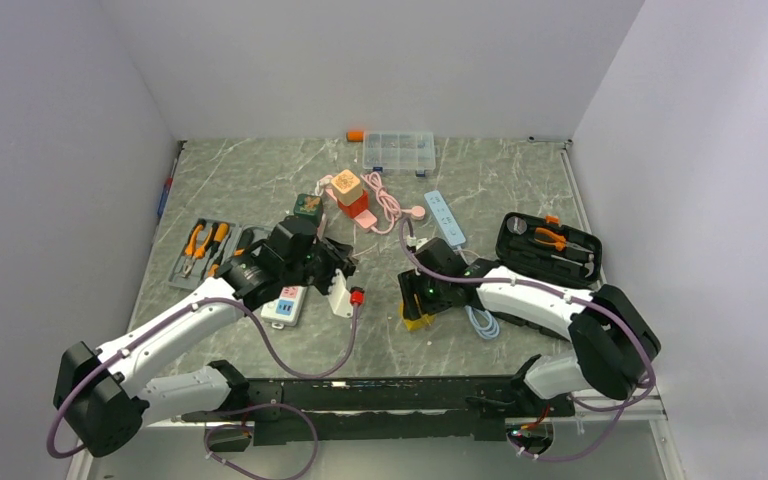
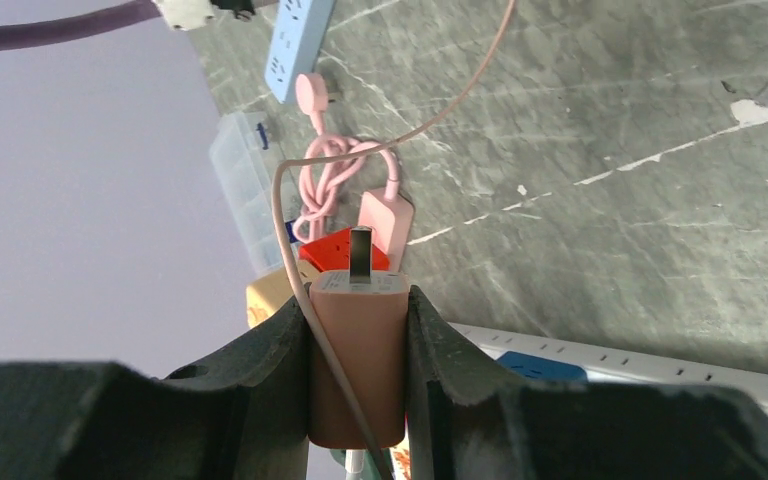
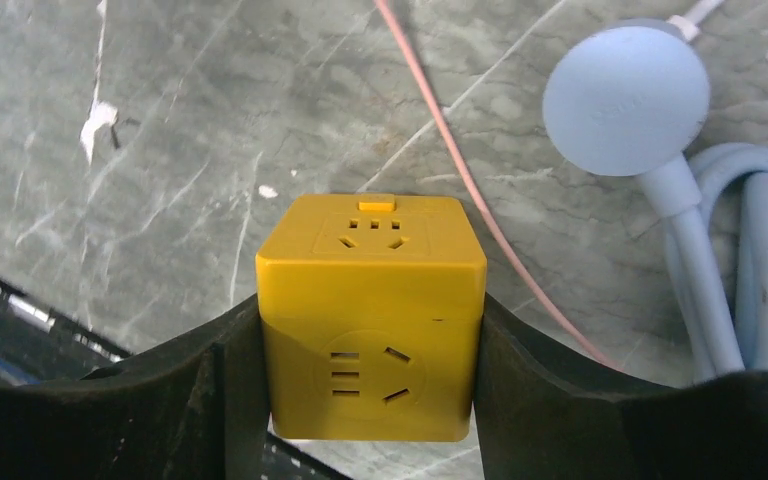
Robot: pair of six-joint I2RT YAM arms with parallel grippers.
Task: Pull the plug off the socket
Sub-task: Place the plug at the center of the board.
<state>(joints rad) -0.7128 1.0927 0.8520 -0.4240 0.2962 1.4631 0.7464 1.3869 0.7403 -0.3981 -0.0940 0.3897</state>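
Grey marbled counter (image 1: 520,190) between pale walls, seen from above and from both wrists. Left gripper (image 2: 358,300) pinches the pink plug (image 2: 358,370) by its sides; its prong (image 2: 361,250) is bare and points away over the counter, thin cable (image 2: 282,200) trailing. A long white strip lies on the counter just below that gripper. Right gripper (image 3: 370,310) clamps the socket, a yellow cube outlet (image 3: 370,270). Judged step: extraction done, plug lifted clear. The next move calls for setting the plug down beside the strip and releasing.
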